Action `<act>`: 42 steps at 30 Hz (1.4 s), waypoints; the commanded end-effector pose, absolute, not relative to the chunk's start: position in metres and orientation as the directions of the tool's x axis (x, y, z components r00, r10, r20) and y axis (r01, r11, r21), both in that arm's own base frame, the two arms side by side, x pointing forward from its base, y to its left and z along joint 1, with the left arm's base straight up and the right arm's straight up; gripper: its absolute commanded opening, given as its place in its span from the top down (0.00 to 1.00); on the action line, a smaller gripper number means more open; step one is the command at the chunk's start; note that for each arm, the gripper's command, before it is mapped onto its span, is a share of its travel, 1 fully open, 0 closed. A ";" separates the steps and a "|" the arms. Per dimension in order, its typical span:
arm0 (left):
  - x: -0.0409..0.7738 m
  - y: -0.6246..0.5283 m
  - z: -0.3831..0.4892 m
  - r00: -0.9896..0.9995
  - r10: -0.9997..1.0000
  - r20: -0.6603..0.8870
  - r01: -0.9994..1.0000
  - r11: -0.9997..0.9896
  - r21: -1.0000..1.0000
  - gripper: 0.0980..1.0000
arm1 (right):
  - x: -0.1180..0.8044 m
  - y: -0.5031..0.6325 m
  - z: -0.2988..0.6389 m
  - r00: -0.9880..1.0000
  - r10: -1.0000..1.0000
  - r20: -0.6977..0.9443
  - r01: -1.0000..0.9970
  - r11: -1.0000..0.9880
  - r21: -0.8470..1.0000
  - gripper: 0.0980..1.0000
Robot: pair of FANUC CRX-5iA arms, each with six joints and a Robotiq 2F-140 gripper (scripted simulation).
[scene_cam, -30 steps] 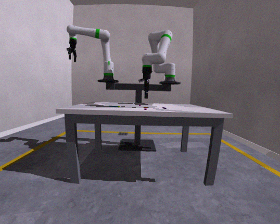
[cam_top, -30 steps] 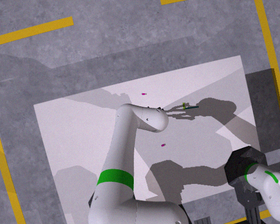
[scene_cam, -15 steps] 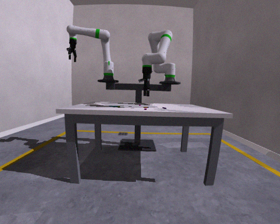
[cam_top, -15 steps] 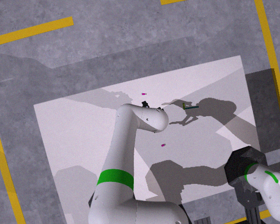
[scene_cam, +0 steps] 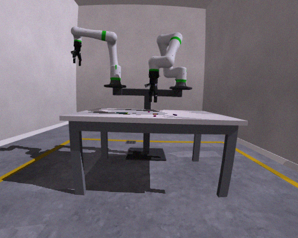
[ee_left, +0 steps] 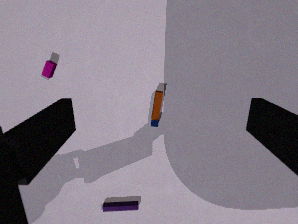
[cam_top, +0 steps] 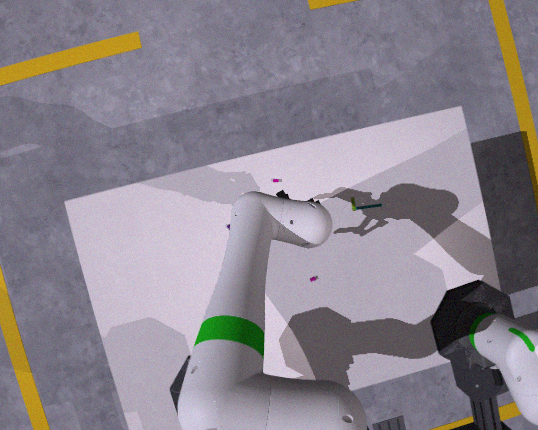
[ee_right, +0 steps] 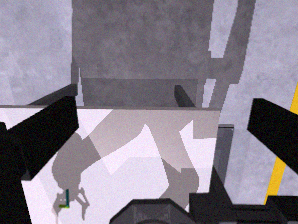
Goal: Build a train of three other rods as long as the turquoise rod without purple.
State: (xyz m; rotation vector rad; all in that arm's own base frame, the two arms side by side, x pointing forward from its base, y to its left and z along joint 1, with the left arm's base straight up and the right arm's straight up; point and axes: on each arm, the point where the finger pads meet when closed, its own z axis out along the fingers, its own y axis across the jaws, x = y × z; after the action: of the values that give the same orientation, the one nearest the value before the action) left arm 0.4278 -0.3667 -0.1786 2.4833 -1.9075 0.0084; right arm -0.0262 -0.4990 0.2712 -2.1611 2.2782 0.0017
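Two robot arms are standing over a tabletop, yellow lines are marking the concrete floor, suggesting a robotics lab or workshop.

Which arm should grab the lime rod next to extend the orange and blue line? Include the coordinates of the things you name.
Probably left: its open claw [cam_top: 298, 198] [scene_cam: 153, 101] [ee_left: 161, 114] hangs just above the table, near the lime rod [cam_top: 354, 206] [scene_cam: 126, 113] [ee_right: 64, 206]. The right claw [scene_cam: 76, 63] [ee_right: 162, 113] is much higher.
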 end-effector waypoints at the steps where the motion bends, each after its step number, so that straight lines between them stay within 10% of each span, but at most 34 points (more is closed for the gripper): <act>1: 0.436 -0.395 -0.180 0.389 -0.921 0.000 -0.921 -0.389 0.000 0.00 | -0.026 -0.499 0.272 -0.053 -0.999 0.000 -0.999 0.053 0.000 0.00; 40: 0.416 -0.611 -0.202 0.991 -0.136 0.000 -0.136 -0.991 0.000 0.00 | -0.026 -0.499 0.272 -0.053 -0.999 0.000 -0.999 0.053 0.000 0.00; 41: 0.416 -0.611 -0.202 0.991 -0.136 0.000 -0.136 -0.991 0.000 0.85 | -0.026 -0.499 0.272 -0.053 -0.999 0.000 -0.999 0.053 0.000 0.00; 42: 0.416 -0.611 -0.202 0.991 -0.136 0.000 -0.136 -0.991 0.000 0.85 | -0.026 -0.499 0.272 -0.053 -0.999 0.000 -0.999 0.053 0.000 0.00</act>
State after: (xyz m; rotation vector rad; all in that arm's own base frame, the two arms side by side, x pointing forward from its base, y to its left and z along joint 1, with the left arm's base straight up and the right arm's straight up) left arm 0.4152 -0.6095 -0.2033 3.1325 -0.2176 -0.0005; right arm -0.0262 -0.4990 0.2712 -2.1611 2.2782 0.0017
